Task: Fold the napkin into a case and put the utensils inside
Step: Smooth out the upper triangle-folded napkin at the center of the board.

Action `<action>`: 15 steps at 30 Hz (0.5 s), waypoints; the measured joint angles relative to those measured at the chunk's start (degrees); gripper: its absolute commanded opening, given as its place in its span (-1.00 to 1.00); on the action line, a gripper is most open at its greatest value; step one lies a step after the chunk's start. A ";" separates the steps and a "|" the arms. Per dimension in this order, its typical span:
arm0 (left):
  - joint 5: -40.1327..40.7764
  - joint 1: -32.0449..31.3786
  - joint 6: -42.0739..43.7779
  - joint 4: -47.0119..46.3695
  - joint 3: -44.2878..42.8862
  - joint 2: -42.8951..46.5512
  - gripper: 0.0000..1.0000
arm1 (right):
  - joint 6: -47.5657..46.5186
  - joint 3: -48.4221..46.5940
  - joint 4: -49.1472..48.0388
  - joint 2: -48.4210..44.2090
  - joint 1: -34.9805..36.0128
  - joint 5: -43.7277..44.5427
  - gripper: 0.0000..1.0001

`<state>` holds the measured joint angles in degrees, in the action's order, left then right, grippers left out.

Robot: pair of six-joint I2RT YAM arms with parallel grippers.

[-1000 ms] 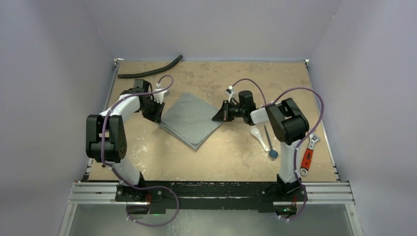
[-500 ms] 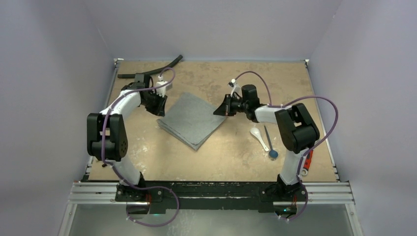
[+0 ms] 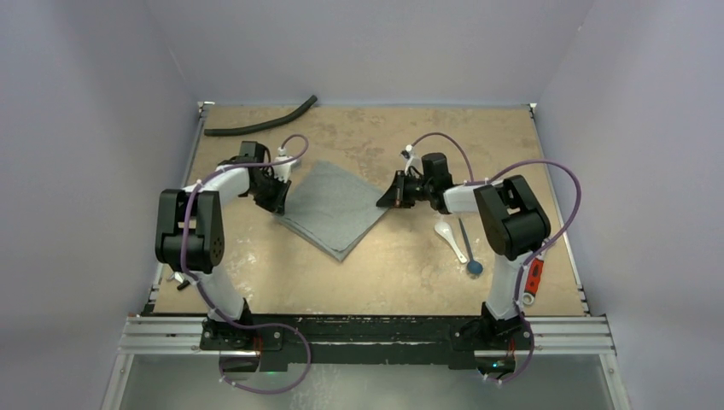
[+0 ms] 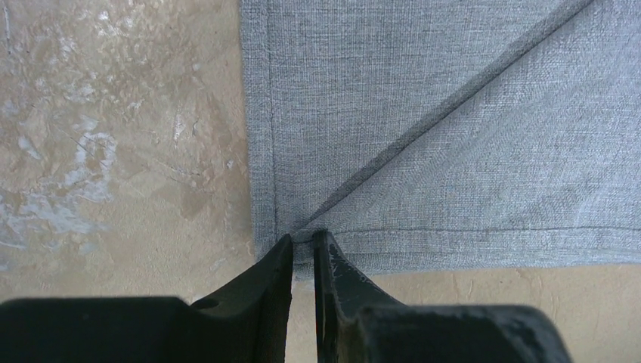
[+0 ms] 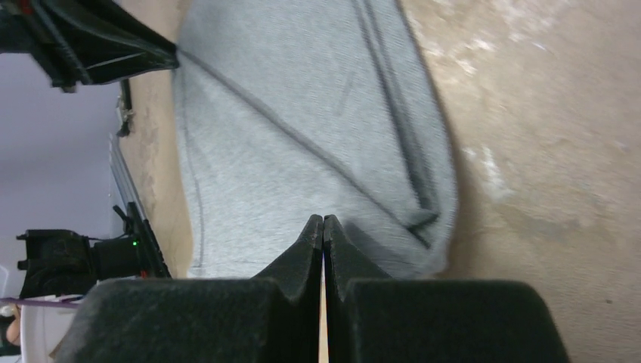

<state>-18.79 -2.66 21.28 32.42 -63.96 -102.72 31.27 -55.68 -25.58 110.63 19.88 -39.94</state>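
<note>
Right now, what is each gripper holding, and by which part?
Left gripper straddles the napkin's corner, nearly closed; right gripper is shut at the opposite corner. Actual hold: cannot tell.

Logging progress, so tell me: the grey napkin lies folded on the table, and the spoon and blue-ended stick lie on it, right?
No. The napkin lies folded, but the spoon and blue-ended stick lie on the table right of it, as the top view shows.

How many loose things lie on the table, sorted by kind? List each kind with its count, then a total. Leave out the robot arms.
Cloth, the grey napkin: 1
Utensils, the white spoon and the dark stick with a blue end: 2
Tools, the red-handled wrench: 1
Hoses, the black hose: 1
Other, the black-and-silver thing by the left arm's base: 1
Total: 6
</note>
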 measured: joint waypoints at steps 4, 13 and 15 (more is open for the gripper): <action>-0.02 0.00 0.90 -0.33 1.36 1.14 -0.71 | -0.02 -0.11 0.09 3.74 -1.20 0.39 -1.00; -0.09 0.00 2.45 0.24 3.10 2.99 -0.68 | -0.02 -3.80 0.31 6.36 -1.84 0.76 -1.00; -0.37 0.00 2.56 1.09 3.13 3.69 -0.66 | -0.61 -4.76 1.55 6.36 -1.84 1.84 -1.00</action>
<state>-19.16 -2.66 23.83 33.52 -60.84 -99.02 30.65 -60.45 -24.03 116.99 18.04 -38.11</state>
